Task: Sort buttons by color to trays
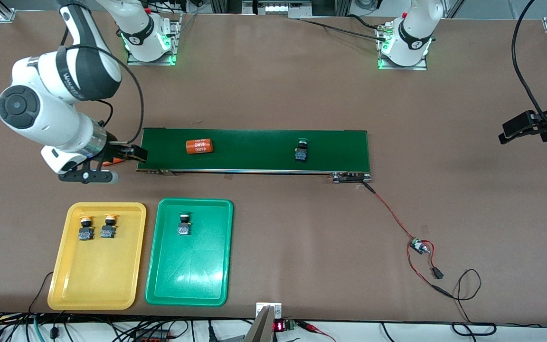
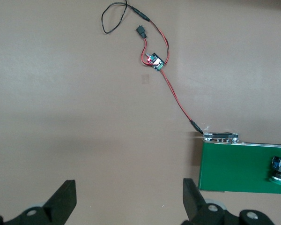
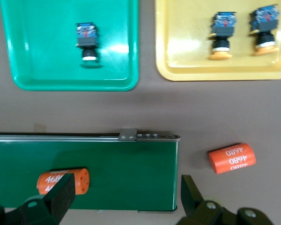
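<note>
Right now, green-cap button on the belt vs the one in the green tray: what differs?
The button on the conveyor belt still awaits sorting; the button in the green tray is already placed. The belt button lies toward the left arm's end, farther from the front camera; the tray button lies nearer, toward the right arm's end. Both look the same type, each lying on its side. Neither gripper holds anything.

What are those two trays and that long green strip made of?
Yellow tray and green tray: probably glossy moulded plastic, given the lamp glare and rounded rims. The green belt: matte, no glare, likely rubbery or fabric, with a metal edge.
</note>
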Available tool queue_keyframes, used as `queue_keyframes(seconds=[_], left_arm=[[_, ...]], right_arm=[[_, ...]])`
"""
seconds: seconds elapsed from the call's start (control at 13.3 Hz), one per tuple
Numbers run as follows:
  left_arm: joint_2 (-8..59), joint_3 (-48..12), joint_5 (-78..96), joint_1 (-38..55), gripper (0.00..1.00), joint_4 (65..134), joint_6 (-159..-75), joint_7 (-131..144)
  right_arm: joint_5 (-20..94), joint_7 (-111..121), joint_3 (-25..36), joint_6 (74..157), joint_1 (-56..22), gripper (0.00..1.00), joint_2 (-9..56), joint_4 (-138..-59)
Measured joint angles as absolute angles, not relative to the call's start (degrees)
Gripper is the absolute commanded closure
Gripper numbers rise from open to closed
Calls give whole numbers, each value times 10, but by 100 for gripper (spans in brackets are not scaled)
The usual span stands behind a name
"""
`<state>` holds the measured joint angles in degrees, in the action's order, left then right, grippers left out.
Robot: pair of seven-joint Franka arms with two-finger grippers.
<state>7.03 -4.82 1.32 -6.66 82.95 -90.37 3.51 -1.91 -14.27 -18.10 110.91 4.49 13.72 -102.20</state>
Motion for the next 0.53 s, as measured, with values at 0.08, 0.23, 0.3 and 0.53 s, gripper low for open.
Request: queue_keyframes(seconds=[0.08, 0.23, 0.3, 0.53], left_arm=[[70, -48, 13, -67, 0, 830, -903, 37], [70, -48, 13, -68, 0, 830, -903, 38], [70, -48, 13, -68, 0, 830, -903, 38], [68, -49, 13, -68, 0, 830, -895, 38]], right_arm=[[-19, -134, -181, 1109, 45, 0, 137, -1022], [-20, -111, -181, 1109, 49, 0, 137, -1022], [-20, -106, -181, 1109, 51, 0, 137, -1022], [-20, -106, -181, 1108, 52, 0, 137, -1022]])
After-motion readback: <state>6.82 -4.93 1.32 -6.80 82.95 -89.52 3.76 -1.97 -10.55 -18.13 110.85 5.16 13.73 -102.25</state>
